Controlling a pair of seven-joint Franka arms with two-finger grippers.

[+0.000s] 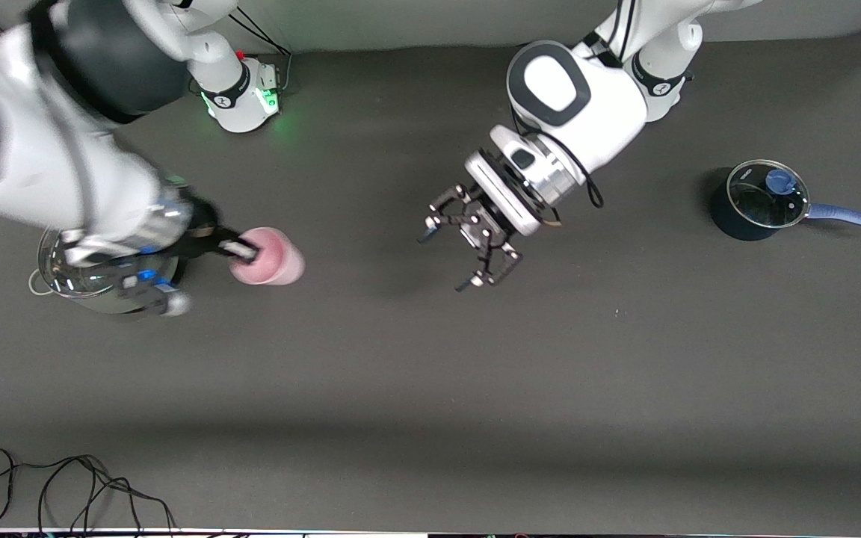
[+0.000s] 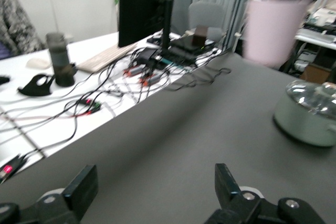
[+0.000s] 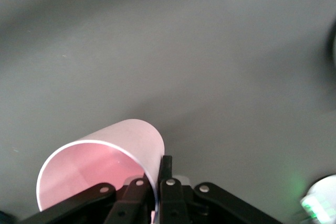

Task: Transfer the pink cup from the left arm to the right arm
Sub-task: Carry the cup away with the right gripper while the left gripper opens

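My right gripper is shut on the pink cup, pinching the cup's wall at the rim, one finger inside and one outside. The right wrist view shows the pale pink cup with its open mouth toward the camera and the right gripper clamped on its edge. The cup hangs over the table toward the right arm's end, beside a silver pot. My left gripper is open and holds nothing, over the middle of the table, apart from the cup. In the left wrist view the left gripper has wide-spread fingers, and the cup hangs farther off.
A silver lidded pot stands partly under the right arm; it also shows as the pot in the left wrist view. A dark saucepan with a glass lid and blue handle stands toward the left arm's end. Black cables lie at the table edge nearest the front camera.
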